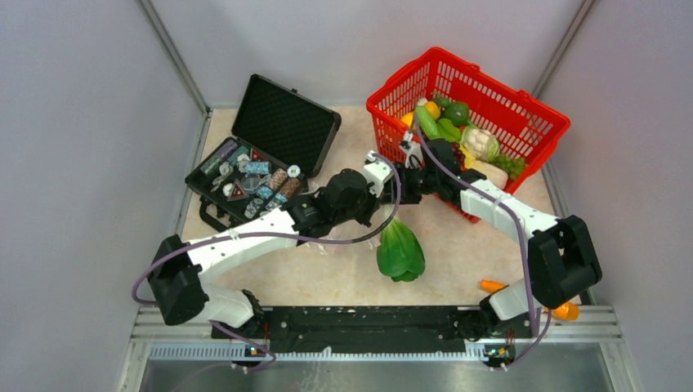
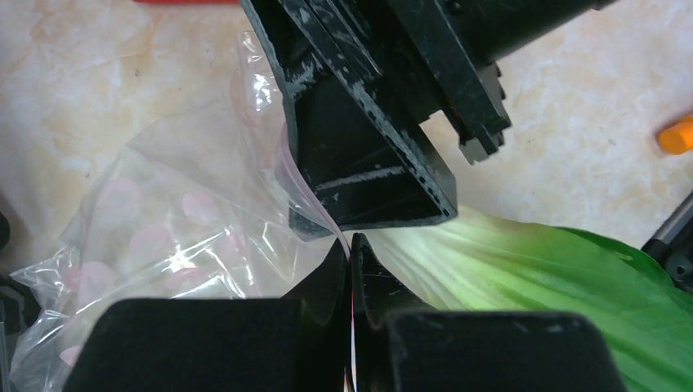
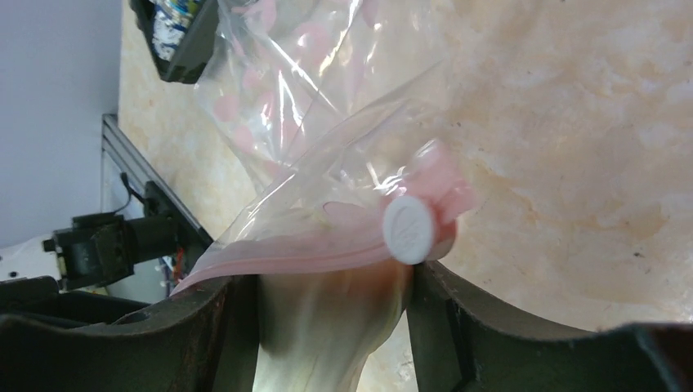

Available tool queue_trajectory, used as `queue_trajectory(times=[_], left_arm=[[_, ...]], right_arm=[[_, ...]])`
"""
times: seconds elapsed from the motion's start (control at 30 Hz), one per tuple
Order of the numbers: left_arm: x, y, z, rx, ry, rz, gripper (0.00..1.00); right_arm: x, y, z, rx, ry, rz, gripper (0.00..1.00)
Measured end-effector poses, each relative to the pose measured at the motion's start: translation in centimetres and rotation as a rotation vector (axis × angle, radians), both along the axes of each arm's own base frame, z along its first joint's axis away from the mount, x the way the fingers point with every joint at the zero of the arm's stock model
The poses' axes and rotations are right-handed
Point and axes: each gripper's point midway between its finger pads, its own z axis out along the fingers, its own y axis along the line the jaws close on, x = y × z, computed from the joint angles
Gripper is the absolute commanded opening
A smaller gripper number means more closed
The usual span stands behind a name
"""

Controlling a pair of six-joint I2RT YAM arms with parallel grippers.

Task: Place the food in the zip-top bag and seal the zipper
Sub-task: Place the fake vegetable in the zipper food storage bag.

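Observation:
The clear zip-top bag (image 2: 163, 229) hangs crumpled over the table from my left gripper. My left gripper (image 2: 350, 245) is shut on the bag's pink zipper strip (image 2: 315, 196), which runs edge-on between its fingers. My right gripper (image 3: 327, 278) is shut on the white stem of a green leafy vegetable (image 3: 327, 335) and holds the stem at the bag's mouth. There the zipper (image 3: 286, 255) and its white slider (image 3: 411, 229) cross just in front of the stem. The green leaf (image 1: 400, 249) hangs over the table below the two grippers (image 1: 381, 175) (image 1: 406, 189). It also shows in the left wrist view (image 2: 531, 269).
A red mesh basket (image 1: 523, 122) with several toy fruits and vegetables stands at the back right. An open black case (image 1: 261, 155) of small trinkets sits at the back left. An orange piece (image 1: 493, 286) lies near the right arm's base.

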Motion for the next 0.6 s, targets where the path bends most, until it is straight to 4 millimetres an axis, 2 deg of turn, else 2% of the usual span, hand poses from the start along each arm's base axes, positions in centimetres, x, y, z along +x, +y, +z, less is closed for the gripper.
queue_trajectory(times=[0.13, 0.3, 0.37, 0.4, 0.47, 0.57, 0.6], left_arm=[[0.0, 0.3, -2.6, 0.049, 0.027, 0.018, 0.00], [-0.4, 0.9, -7.6, 0.109, 0.093, 0.043, 0.00], [-0.6, 1.1, -9.5, 0.131, 0.124, 0.054, 0.00], [-0.7, 1.1, -10.3, 0.140, 0.138, 0.058, 0.00], [-0.8, 1.1, -11.5, 0.150, 0.158, 0.066, 0.00], [-0.7, 0.8, -12.3, 0.153, 0.169, 0.071, 0.00], [-0.7, 0.7, -12.5, 0.153, 0.171, 0.072, 0.00]], right_arm=[[-0.7, -0.5, -2.5, -0.055, 0.001, -0.016, 0.27], [-2.7, -2.4, -8.5, -0.127, 0.046, -0.047, 0.35], [-3.6, -2.9, -10.7, -0.140, 0.069, -0.048, 0.44], [-4.0, -3.0, -11.3, -0.137, 0.082, -0.049, 0.49], [-3.6, -2.5, -11.1, -0.100, 0.045, -0.045, 0.55], [-3.4, -2.2, -11.0, -0.079, 0.014, -0.043, 0.64], [-3.3, -2.2, -10.9, -0.075, 0.009, -0.042, 0.71]])
